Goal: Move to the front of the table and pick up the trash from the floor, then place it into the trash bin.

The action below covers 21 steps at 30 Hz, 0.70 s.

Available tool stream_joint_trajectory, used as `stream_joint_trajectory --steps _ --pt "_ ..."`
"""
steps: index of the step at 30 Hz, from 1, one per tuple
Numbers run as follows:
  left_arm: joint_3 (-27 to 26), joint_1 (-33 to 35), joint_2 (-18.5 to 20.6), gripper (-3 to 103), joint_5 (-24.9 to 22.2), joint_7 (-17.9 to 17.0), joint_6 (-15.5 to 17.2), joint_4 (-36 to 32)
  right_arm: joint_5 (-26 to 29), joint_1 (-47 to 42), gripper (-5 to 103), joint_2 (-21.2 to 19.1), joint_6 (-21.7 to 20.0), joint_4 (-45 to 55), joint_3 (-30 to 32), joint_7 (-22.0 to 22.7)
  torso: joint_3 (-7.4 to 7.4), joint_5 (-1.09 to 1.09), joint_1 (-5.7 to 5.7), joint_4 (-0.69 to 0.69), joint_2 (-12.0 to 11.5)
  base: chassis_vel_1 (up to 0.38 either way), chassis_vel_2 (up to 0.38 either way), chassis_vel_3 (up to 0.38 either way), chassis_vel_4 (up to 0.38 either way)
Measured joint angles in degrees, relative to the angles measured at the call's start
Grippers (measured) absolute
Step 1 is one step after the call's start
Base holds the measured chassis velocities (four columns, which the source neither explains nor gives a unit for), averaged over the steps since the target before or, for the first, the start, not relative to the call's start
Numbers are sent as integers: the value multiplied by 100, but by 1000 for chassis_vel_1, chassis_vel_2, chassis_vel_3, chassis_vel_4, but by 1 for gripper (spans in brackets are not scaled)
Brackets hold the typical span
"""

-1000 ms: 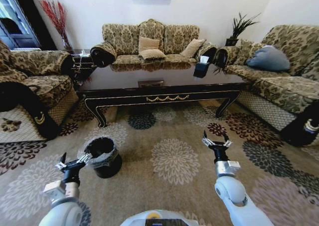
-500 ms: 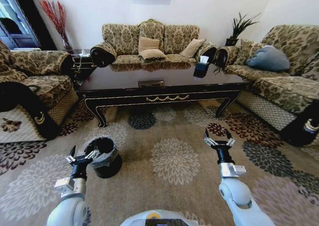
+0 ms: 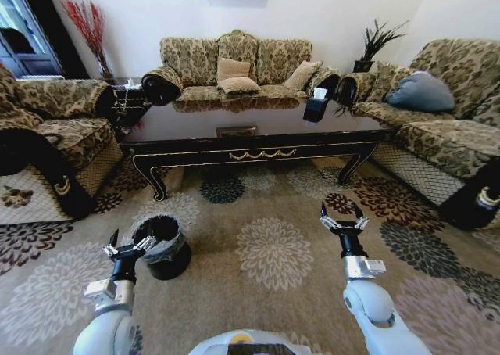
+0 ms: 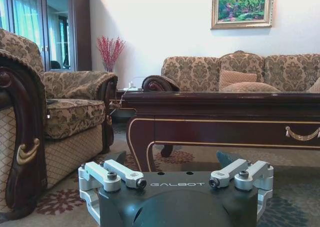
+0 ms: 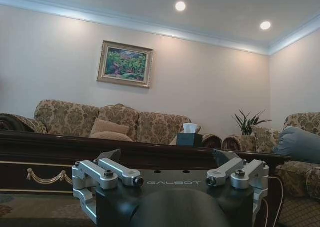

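- Trash: too small to tell apart from the flower pattern of the beige carpet (image 3: 273,253), so its exact spot on the floor cannot be told.
- Likely handling, judged from the task: light floor litter, soft or crushable if paper, prone to slide on the carpet pile if hard and smooth. Best pinched from straight above across the bulkiest part, with the fingertips pressed lightly into the pile to get under the edges.
- Small round black trash bin (image 3: 172,267) with a crinkly clear plastic liner at its rim: upright on the carpet, near left, well in front of the desk; mouth open and unobstructed.
- Left gripper (image 3: 127,247): just beside the bin on its left, raised above the floor, fingers spread wide, holding nothing.
- Right gripper (image 3: 342,218): near right, above the carpet, well apart from the bin, fingers likewise spread wide and empty.
- Long low desk of glossy near-black wood with gold scroll ornament (image 3: 250,132): straight ahead, across the far side of the carpet, with a small dark tissue box (image 3: 316,105) near its right end.
- Patterned sofas beyond and to both sides of the desk.
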Motion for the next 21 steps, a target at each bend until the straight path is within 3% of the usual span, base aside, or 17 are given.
stream_joint_trajectory --steps 9,21 --pt "-3 0 0 100 -4 -4 6 -4 3 4 100 -2 -10 -1 -4 9 1 0 0 0 0 83 -81 -73 64" --pt "-4 2 0 100 -6 -9 12 -9 4 6 100 -2 -20 -2 -8 15 -1 -3 0 0 0 254 -268 -249 254"
